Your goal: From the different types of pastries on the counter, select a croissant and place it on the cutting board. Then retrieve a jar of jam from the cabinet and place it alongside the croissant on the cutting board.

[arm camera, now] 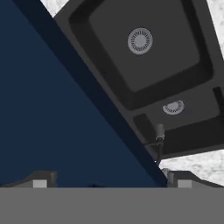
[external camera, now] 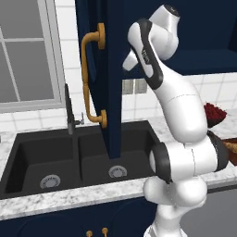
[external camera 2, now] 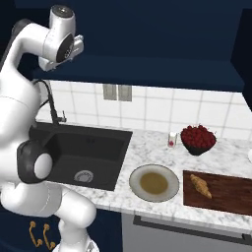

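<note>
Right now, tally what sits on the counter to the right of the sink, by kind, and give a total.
Plates: 1, the round beige plate
Cutting boards: 1, the cutting board
Croissants: 1, the croissant lying on the board
Bowls of red berries: 1, the dark bowl
Small clear glasses: 1, the glass beside the bowl
Total: 5
</note>
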Robot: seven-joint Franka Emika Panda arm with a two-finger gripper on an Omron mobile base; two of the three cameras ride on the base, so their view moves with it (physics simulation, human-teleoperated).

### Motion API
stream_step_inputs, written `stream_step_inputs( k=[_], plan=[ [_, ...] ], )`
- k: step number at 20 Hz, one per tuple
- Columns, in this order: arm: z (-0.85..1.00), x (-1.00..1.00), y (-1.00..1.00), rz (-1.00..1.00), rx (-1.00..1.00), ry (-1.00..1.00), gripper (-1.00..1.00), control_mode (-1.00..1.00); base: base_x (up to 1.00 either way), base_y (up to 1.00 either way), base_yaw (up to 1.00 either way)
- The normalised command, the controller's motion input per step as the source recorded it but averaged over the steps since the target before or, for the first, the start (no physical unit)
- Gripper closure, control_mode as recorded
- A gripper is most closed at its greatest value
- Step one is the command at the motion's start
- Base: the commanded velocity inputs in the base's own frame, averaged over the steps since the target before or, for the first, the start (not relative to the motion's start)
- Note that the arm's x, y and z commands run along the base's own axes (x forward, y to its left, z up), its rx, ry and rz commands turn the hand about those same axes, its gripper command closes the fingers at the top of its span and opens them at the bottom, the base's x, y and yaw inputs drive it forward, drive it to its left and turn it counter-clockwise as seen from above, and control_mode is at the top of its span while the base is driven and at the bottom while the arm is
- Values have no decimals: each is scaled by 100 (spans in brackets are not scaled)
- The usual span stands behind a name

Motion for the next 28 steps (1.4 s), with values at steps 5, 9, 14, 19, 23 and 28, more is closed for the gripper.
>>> stream_step_inputs(
  k=[5,9,14,19,23,28],
  plan=[
    [35,0,99,-37,26,15,-100,-100,0,0,0],
    [34,0,88,-38,22,17,-100,-100,0,0,0],
    [46,1,79,-40,19,23,-100,-100,0,0,0],
    [71,0,83,-39,23,36,-100,-100,0,0,0],
    [72,0,81,-37,24,40,-100,-100,0,0,0],
    [74,-2,77,-32,26,37,-100,-100,0,0,0]
  ],
)
